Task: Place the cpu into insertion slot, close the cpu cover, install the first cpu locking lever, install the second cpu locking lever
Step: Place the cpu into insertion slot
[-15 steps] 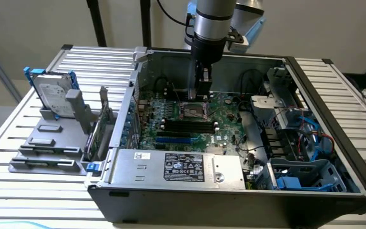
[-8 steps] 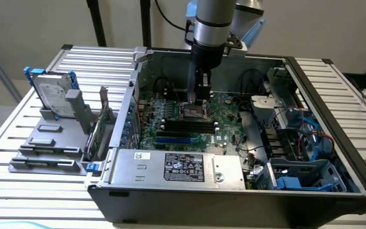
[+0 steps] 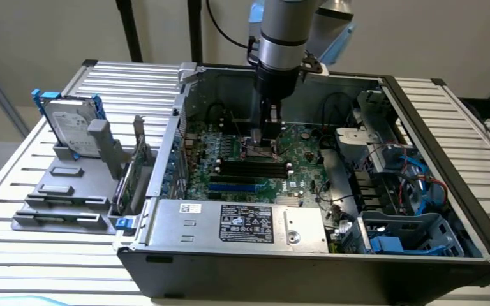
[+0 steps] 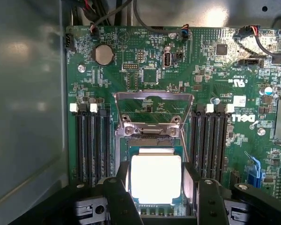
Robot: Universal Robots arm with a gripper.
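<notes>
cpu (image 4: 156,179) is apparently held flat just above insertion slot (image 4: 152,140), gripped at its edges by gripper (image 3: 262,141) jaws; cpu cover (image 4: 154,95) is stood hinged-up beside the slot, so access isn't blocked.

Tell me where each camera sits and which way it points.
Exterior view: off the arm, high up, looking down into the open computer case; the arm and its gripper hang over the motherboard.
Wrist view: on the wrist, facing down onto the motherboard; two fingers flank the cpu.
Shared: the motherboard, the black memory slots, the gripper.
</notes>
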